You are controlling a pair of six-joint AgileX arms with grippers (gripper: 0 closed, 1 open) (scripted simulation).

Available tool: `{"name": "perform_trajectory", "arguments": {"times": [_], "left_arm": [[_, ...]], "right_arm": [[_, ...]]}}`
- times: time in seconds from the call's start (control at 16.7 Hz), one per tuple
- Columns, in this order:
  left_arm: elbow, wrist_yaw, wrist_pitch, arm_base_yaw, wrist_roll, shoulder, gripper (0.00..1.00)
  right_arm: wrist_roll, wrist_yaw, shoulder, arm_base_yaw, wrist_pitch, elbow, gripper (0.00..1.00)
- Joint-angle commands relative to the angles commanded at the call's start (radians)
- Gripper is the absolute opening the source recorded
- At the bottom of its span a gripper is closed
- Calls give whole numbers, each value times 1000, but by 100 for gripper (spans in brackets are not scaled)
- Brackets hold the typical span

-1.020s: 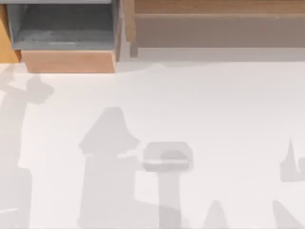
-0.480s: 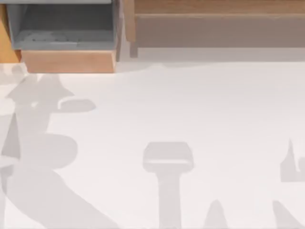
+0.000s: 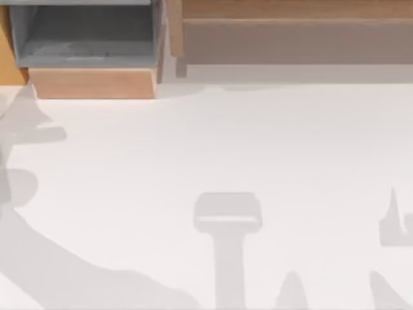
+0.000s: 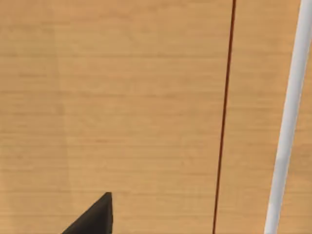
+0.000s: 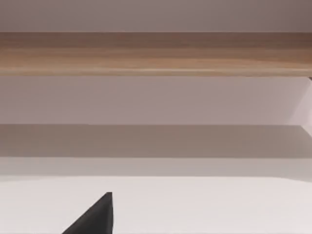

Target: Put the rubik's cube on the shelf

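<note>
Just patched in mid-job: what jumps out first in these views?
The long wooden shelf runs along the table's far edge at the right, its shaded recess facing forward. Left of it sits a smaller wooden box with a grey inside. Grey shadows sprawl over the white table, the broadest at the near left.

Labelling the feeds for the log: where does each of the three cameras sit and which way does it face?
Top view: above the table, looking down; wooden box at top left, shelf at top right; arm shadows on the tabletop.
Left wrist view: on the left arm, facing a wood-grain surface; a dark claw tip at the lower edge.
Right wrist view: on the right arm, facing the shelf; a dark claw tip.
Shared: top and right wrist views both show the shelf and white tabletop.
</note>
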Motion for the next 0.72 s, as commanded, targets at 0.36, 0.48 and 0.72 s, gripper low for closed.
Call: {"name": "perform_trajectory", "arguments": {"times": [0.36,0.48,0.72], "left_arm": [[2,-1,-2,-4,3,1,100],[32,-8,-17,-8,3,15,100],[109,-22,-55,-23,3,53,100]], "right_arm": [[0,0,0,0,0,0,100],[0,0,0,0,0,0,100],[0,0,0,0,0,0,100]]}}
